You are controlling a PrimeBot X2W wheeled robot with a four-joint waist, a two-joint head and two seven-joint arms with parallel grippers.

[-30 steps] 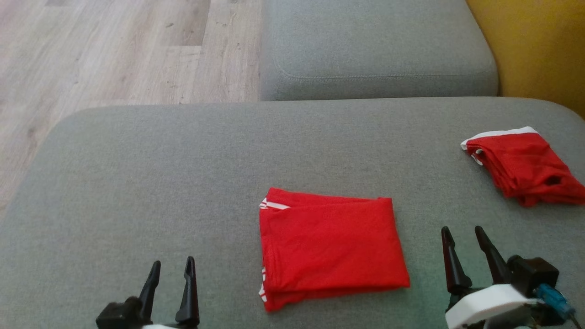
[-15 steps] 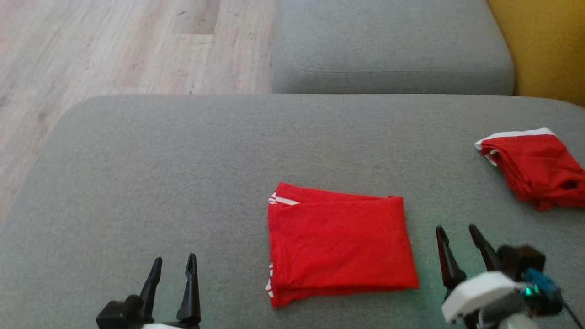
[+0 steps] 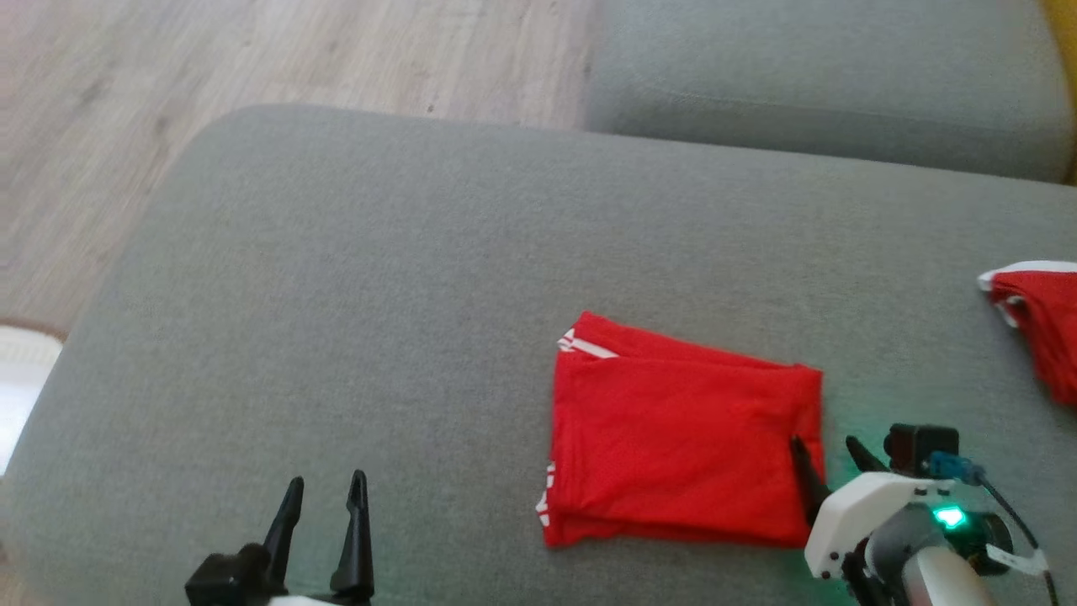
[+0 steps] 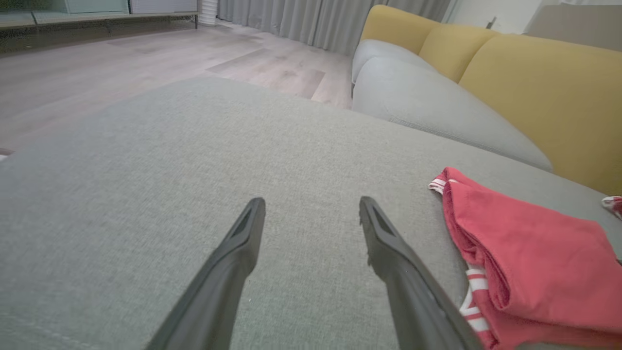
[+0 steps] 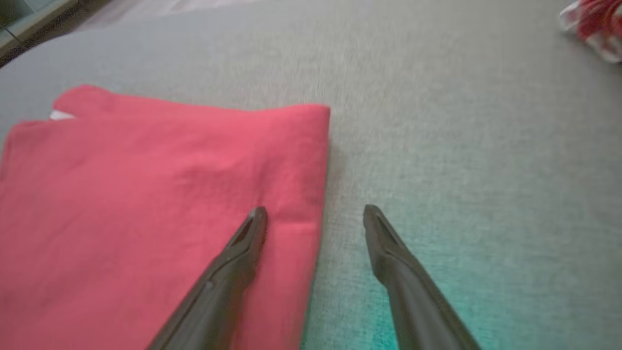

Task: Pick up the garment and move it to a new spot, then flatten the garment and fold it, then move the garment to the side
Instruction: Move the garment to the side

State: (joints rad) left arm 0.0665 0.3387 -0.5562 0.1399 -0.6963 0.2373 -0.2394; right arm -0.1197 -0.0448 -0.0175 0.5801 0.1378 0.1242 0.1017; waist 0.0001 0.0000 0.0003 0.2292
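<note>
Garment point(image 3: 681, 438) looks folded; right claw point(image 3: 823, 443), wide open and empty, straddles its edge, probably to grab it. Left claw point(image 3: 326, 481) open, empty too.

Grey seat cushion point(image 3: 336, 295), pale wood floor point(image 3: 252, 59) beyond, yellow sofa back point(image 4: 534, 97)

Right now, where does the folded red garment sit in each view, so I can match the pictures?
Head view: folded red garment lower centre-right, the right pincer at its right edge.
Left wrist view: right side, to the right of the left pincer.
Right wrist view: left half, one finger over it.
Shared landmark: second red garment at the right edge of each view.
</note>
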